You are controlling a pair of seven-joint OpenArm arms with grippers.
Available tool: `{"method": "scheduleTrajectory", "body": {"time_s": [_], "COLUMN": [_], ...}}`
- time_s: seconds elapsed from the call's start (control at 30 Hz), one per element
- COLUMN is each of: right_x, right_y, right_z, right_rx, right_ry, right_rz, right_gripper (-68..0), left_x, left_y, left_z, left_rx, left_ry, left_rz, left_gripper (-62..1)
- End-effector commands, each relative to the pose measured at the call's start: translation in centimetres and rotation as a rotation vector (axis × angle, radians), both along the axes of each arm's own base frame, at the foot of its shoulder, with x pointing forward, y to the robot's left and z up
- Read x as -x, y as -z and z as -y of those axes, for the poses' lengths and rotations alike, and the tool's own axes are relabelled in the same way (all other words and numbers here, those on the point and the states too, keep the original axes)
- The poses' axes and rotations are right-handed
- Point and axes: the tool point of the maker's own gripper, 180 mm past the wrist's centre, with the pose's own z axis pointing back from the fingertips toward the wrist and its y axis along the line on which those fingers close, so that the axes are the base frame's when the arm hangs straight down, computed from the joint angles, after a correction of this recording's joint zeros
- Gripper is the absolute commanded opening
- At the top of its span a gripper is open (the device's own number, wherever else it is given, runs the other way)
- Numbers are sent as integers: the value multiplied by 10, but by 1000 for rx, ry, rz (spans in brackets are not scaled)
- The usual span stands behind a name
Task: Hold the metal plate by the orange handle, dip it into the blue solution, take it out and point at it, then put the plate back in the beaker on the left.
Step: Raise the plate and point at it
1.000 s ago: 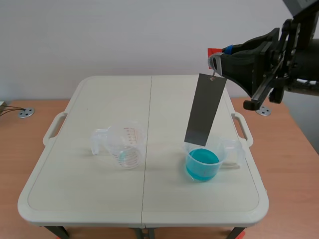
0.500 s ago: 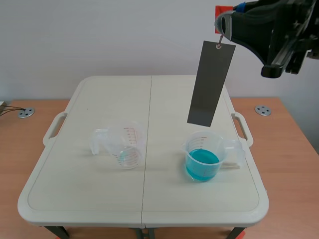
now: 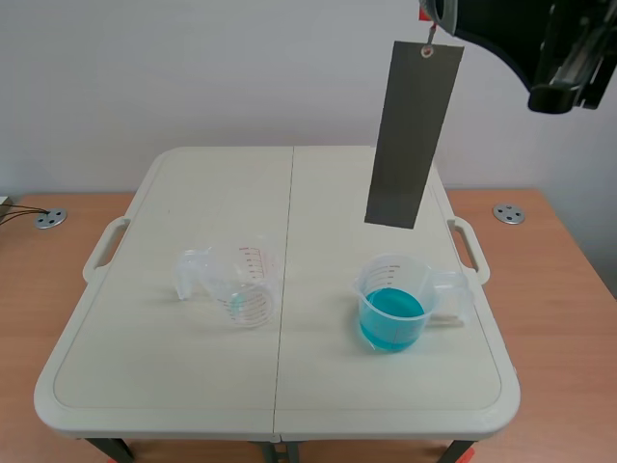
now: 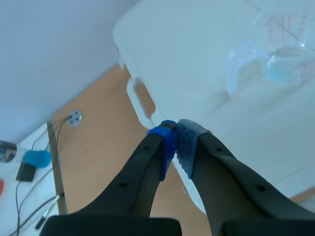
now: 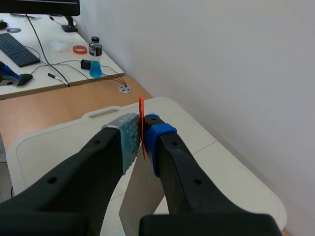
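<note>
The right gripper (image 5: 141, 132) is pinched on the thin orange handle (image 5: 141, 109), which sticks up between its pads. The dark grey rectangular metal plate (image 3: 413, 135) hangs straight down from it, slightly tilted. Well below the gripper, under the plate's lower edge and not touching it, the clear plastic beaker of blue solution (image 3: 392, 307) stands on the white folding table (image 3: 154, 386). The clear plastic beaker with red markings (image 3: 241, 285) stands off to the gripper's left, well apart. Beyond the right gripper lie a desk with a plastic bottle of blue liquid (image 5: 95, 61) and a black keyboard (image 5: 17, 49).

The left gripper (image 4: 174, 135) has its pads pressed together on nothing, with the marked beaker ahead of it. In the scene view the right gripper's tips are cut off, so the handle is hard to make out there.
</note>
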Motion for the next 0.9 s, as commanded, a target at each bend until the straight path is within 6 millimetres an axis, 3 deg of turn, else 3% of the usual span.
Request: {"method": "scheduleTrajectory", "body": {"time_s": [0.0, 0.53, 0.87], "right_x": [5, 5, 5], "right_y": [-12, -13, -13], "right_z": [-2, -2, -2], "right_rx": [-10, -17, -17], "right_ry": [-23, -28, -28], "right_rz": [38, 32, 32], "right_gripper": [-663, -663, -663], "left_x": [-5, -33, -45], "left_y": [-6, -6, 6], "left_z": [11, 132, 177], "left_rx": [23, 147, 180], "left_ry": [37, 390, 469], "left_rz": [22, 4, -44], "left_gripper": [-591, -591, -591]}}
